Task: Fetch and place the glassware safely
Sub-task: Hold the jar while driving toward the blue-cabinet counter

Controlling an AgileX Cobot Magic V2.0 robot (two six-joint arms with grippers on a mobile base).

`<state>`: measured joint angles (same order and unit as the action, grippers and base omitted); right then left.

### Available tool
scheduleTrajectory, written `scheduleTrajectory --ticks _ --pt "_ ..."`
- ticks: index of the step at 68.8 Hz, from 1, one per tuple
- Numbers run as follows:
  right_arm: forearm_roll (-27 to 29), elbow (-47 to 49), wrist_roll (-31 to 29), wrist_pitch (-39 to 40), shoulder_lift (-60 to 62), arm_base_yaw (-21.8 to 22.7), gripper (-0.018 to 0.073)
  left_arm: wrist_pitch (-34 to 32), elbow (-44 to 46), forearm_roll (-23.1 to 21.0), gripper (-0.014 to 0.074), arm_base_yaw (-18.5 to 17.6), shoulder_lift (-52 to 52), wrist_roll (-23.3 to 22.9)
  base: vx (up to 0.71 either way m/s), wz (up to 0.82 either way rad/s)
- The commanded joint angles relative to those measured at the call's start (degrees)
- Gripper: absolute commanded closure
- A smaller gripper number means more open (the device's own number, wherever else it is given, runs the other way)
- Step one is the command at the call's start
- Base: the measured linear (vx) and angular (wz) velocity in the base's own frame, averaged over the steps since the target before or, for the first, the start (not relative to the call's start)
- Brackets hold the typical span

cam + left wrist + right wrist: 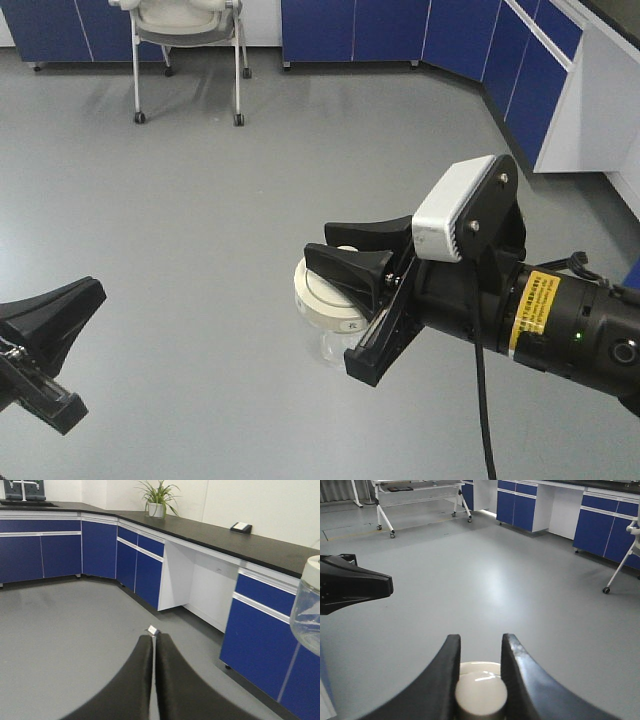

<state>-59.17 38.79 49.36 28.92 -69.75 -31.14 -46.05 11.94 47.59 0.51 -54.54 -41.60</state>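
The glassware is a clear glass jar (pixel 335 345) with a cream-white lid (pixel 322 298), held in the air above the grey floor. My right gripper (pixel 335 250) is shut on the lid's knob (pixel 481 695), one finger on each side of it. The jar hangs tilted, with its lid turned toward the front camera. In the left wrist view the jar (pixel 307 610) shows at the right edge. My left gripper (pixel 154 637) is shut on nothing and hangs low at the left (pixel 95 292), well apart from the jar. It also shows in the right wrist view (pixel 350 582).
Blue cabinets (pixel 350 30) line the back and right walls under a black counter (pixel 225 535) with a potted plant (pixel 157 502). A wheeled chair (pixel 190 40) stands at the back left. A wheeled table (pixel 420 490) stands farther off.
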Motion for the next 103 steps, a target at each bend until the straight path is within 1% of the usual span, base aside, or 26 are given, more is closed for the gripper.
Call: scheduleTrajectory --ticks 1,103 --pt "1.9 1.8 -0.2 3.5 1.7 0.1 0.0563 -3.2 1.2 -2.2 0.0594 -0.3 0.6 -0.5 0.64 0.00" --pt "1.9 1.8 -0.2 3.5 1.7 0.1 0.0563 -3.0 1.2 -2.2 0.0594 -0.3 0.6 -0.5 0.62 0.01"
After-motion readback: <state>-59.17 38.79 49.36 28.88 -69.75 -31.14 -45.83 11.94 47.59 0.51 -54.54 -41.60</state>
